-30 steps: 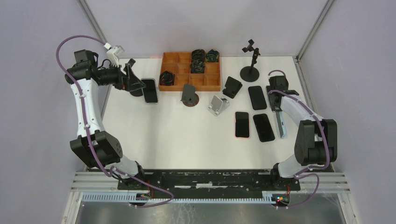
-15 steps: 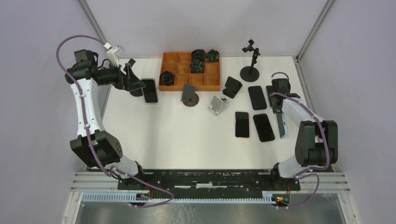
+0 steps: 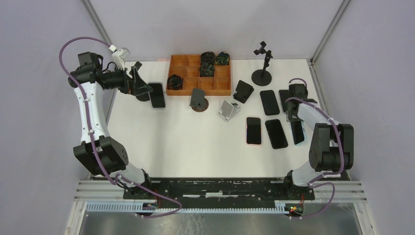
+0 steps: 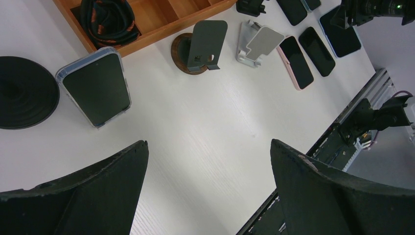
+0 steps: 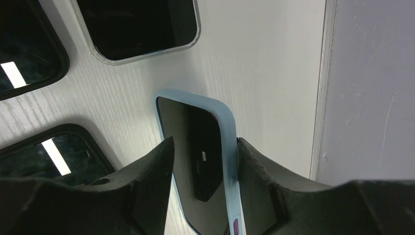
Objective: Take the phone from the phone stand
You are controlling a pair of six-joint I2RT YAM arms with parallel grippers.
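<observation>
A phone in a light blue case (image 5: 200,161) lies tilted, screen up, on the white table at the right edge (image 3: 297,132). My right gripper (image 5: 204,141) hangs just over its far end (image 3: 293,115), open, one finger on each side of the phone. My left gripper (image 4: 208,147) is wide open and empty at the far left (image 3: 138,83), above a black round stand base (image 3: 142,93). A clear-cased phone (image 4: 97,88) is propped at a slant beside that base. The grey stand (image 3: 198,99), silver stand (image 3: 228,110) and black stand (image 3: 243,91) hold no phone.
A pink-cased phone (image 3: 253,130) and two black phones (image 3: 276,133) (image 3: 269,102) lie left of the blue one. An orange compartment tray (image 3: 199,74) with coiled cables sits at the back. A tall black clamp stand (image 3: 263,63) stands at the back right. The table's right edge (image 5: 320,98) is close.
The right jaws have opened. The blue-cased phone, which stood on its edge between them, is now tipping over towards flat. The left arm has not moved.
</observation>
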